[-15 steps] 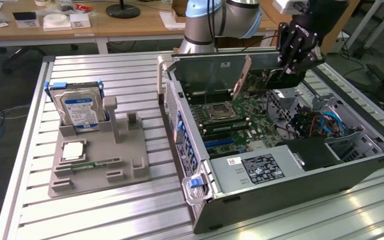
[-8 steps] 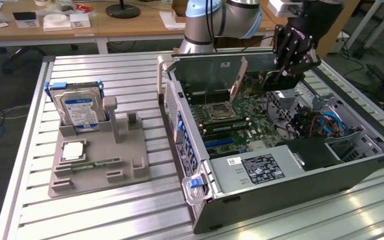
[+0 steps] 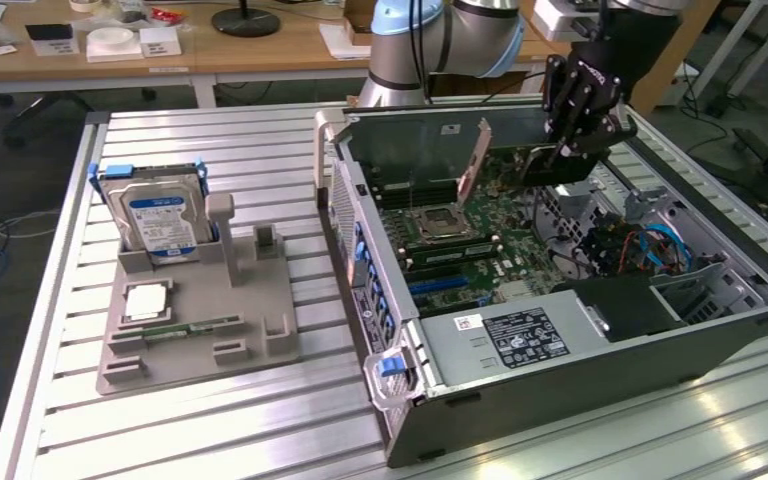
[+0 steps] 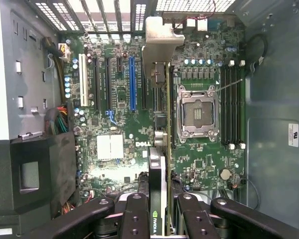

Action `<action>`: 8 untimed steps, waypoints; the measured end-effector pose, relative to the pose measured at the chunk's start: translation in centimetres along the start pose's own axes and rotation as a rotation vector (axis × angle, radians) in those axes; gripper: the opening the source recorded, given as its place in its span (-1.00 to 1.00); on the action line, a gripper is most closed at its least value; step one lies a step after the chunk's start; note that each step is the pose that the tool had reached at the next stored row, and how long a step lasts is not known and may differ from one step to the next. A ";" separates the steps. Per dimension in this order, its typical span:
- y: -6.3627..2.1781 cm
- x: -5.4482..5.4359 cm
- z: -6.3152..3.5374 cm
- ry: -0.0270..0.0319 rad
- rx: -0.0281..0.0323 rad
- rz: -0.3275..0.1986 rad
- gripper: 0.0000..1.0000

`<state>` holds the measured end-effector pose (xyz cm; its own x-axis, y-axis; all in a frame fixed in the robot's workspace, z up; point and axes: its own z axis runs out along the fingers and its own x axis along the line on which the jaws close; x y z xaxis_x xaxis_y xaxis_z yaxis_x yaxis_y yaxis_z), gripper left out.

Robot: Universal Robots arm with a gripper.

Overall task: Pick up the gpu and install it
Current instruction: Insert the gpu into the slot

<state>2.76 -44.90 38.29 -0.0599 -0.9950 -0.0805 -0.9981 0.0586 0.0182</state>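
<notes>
Though in claw, gpu beside socket

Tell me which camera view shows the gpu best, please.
The wrist view: the gpu runs edge-on along its whole length, from the claw gripping it to its metal bracket, over the motherboard. The exterior view shows its side inside the case, partly hidden by the claw.

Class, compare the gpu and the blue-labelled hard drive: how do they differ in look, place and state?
The gpu is a thin card, brownish on one side; the hard drive is a thicker silver block with a blue label. The gpu hangs in the gripper above the motherboard inside the open case; the hard drive sits in a slot of the grey stand outside it. Both stand on edge.
</notes>
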 end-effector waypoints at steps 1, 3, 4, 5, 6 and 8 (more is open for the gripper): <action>0.00 0.0 0.01 -0.0002 0.0000 0.000 -0.47; 0.00 0.0 0.01 -0.0002 0.0000 0.000 -0.47; 0.00 0.0 0.01 -0.0002 0.0000 0.000 -0.47; 0.00 0.0 0.01 -0.0002 0.0000 0.000 -0.47; 0.00 0.0 0.01 -0.0002 0.0000 0.000 -0.47; 0.00 0.0 0.01 -0.0002 0.0001 0.000 -0.47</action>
<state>2.76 -44.90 38.28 -0.0598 -0.9949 -0.0807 -0.9981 0.0585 0.0181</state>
